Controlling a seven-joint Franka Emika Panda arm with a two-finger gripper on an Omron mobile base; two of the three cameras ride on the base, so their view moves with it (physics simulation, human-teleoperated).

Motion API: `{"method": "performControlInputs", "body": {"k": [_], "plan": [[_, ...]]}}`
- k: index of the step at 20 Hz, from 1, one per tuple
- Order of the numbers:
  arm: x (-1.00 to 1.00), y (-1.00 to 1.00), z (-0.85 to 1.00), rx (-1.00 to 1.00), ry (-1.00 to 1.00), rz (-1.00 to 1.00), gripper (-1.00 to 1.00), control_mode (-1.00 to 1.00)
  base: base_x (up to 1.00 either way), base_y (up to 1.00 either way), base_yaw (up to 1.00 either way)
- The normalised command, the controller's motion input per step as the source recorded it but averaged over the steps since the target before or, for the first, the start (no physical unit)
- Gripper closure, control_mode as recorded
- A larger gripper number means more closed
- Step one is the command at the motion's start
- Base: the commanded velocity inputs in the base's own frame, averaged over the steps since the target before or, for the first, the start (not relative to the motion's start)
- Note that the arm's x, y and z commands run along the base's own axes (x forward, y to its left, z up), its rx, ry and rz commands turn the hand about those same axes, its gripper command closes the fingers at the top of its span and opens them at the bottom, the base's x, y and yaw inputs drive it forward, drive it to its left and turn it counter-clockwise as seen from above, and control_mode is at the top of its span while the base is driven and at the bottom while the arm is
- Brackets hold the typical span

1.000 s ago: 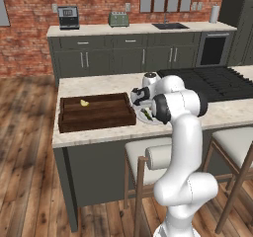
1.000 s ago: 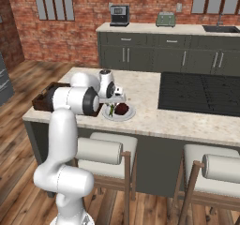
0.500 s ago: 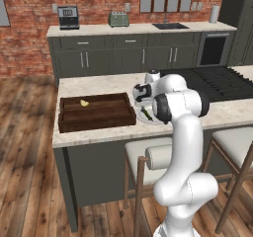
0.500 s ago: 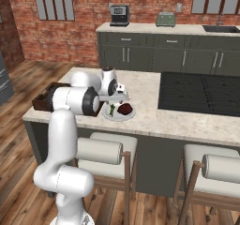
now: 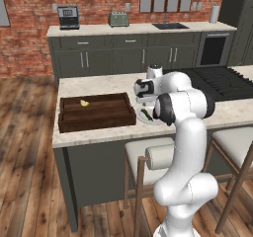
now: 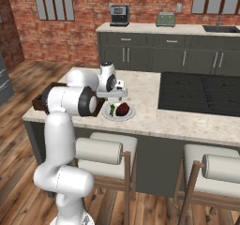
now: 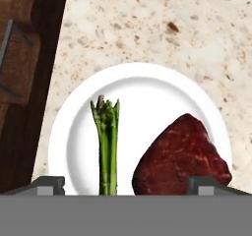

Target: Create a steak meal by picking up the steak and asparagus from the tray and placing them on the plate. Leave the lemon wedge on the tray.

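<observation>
On the tabletop, white plate just right of the tray, asparagus and steak lying on it, lemon wedge in the tray, tool above the plate, jaws wide, empty.

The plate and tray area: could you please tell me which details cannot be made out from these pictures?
- Lower ends of the steak and asparagus: cut off at the bottom of the hand view.
- Steak in the left base view: hidden behind the arm.
- Tray in the right base view: mostly hidden by the arm.
- Lemon wedge: too small to show its shape.
</observation>
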Motion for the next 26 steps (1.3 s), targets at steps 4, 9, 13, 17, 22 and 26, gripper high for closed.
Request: {"method": "performControlInputs", "body": {"k": [4, 9, 13, 17, 22, 26], "plan": [[-0.55, 0.00, 0.21, 0.00, -0.03, 0.00, -1.00, -1.00, 0.00, 0.00, 0.00], [-0.69, 0.00, 0.22, 0.00, -0.09, 0.00, -1.00, -1.00, 0.00, 0.00, 0.00], [-0.81, 0.00, 0.40, 0.00, -0.18, 0.00, -1.00, -1.00, 0.00, 0.00, 0.00], [-0.83, 0.00, 0.50, 0.00, -0.23, 0.00, -1.00, -1.00, 0.00, 0.00, 0.00], [-0.74, 0.00, 0.57, 0.00, -0.22, 0.00, -1.00, -1.00, 0.00, 0.00, 0.00], [-0.72, 0.00, 0.62, 0.00, -0.22, 0.00, -1.00, -1.00, 0.00, 0.00, 0.00]]}}
